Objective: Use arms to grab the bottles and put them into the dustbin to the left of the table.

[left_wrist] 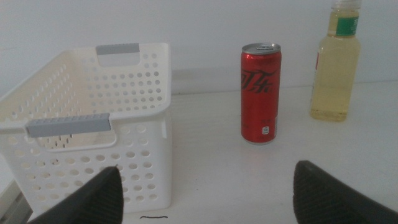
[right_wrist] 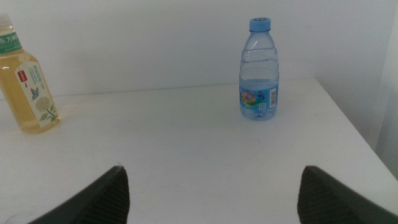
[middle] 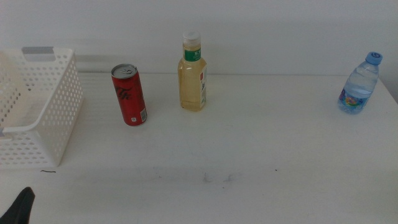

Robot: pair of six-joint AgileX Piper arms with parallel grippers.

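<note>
The worktop (middle: 249, 162) is overlooked from above by the middle view; low wrist views face the wall, and the yellow bottle (left_wrist: 336, 62) is shared.

Cut off / unreadable
Dustbin (middle: 43, 106) cropped at left edge; yellow bottle (left_wrist: 336, 68) cap cut off in left wrist view; can's fine print too small to read

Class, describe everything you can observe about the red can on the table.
The red can is a tall, slim drink can, metal by its look, with a silver top rim and pull tab, seemingly unopened. Dark lettering runs down its red side, with a small white label patch near the base. It stands upright on the white table, between the white perforated dustbin and the bottle of yellow liquid, apart from both. Nothing touches it except the tabletop.
</note>
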